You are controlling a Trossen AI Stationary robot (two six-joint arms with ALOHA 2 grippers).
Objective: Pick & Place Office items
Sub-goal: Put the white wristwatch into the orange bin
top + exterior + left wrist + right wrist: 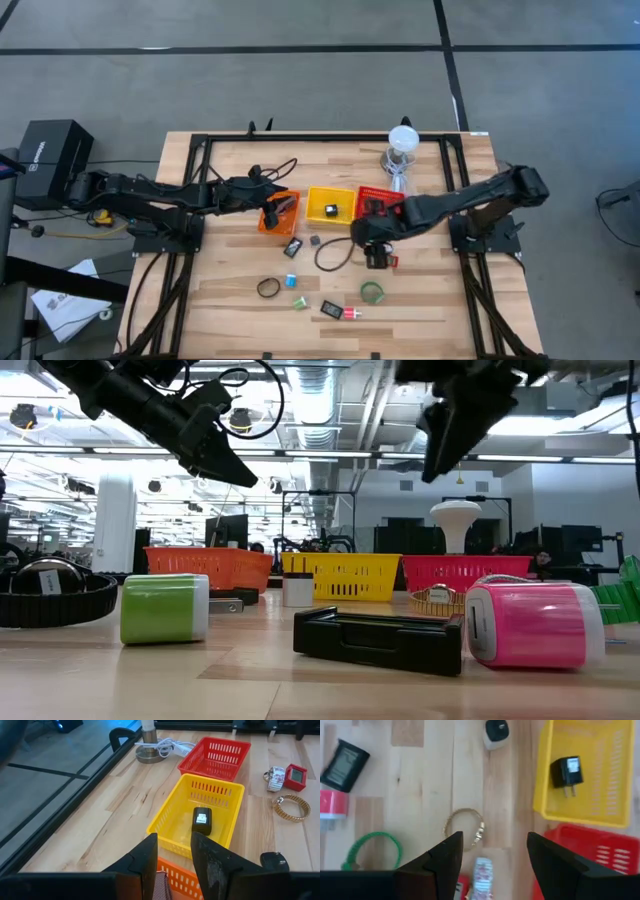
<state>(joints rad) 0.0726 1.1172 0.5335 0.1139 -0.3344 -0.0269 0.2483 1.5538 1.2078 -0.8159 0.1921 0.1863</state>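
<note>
left claw (283, 210) over the orange basket (266, 222), fingers narrow - nothing visibly gripped, right claw (377, 255) spread wide, empty, above the gold ring (465, 827) mid-desk (430, 300) - black charger (202, 820) in the yellow basket (312, 208)

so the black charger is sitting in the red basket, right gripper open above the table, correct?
Not quite: the black charger sits in the yellow basket, not the red basket, as the right wrist view shows. The right gripper is indeed open above the table.
</note>
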